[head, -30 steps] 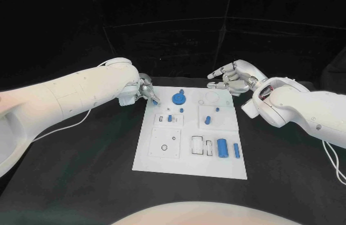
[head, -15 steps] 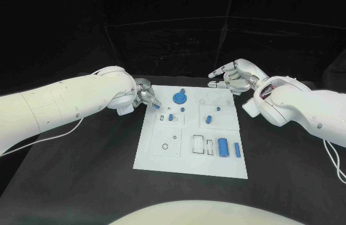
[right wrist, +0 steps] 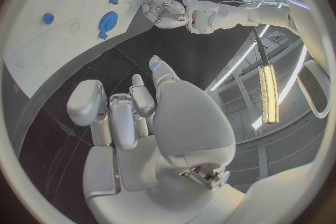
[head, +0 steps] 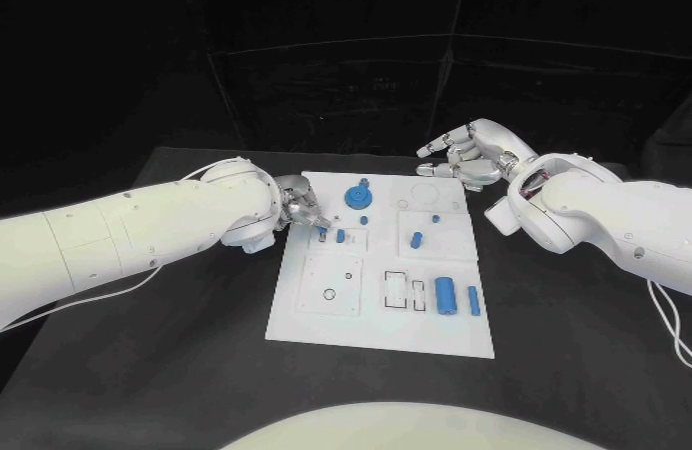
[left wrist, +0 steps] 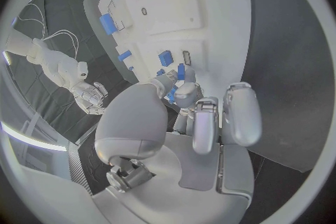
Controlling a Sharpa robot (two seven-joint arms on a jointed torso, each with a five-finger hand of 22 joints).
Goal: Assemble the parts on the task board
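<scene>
Board (head: 378,310), flat, white and rectangular, is being shown carrying about seven small blue parts. A small blue peg (head: 319,233) is being pinched by the left hand (head: 300,206) over the board's left edge. The right hand (head: 464,155), beyond the board's far right corner, is being kept loosely spread, empty.

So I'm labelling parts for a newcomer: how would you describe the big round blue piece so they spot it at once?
Start at the flat white task board in the middle of the black table. Go to its far edge, left of centre. The round blue gear-like disc there is much wider than the small blue pegs nearer the robot.
</scene>
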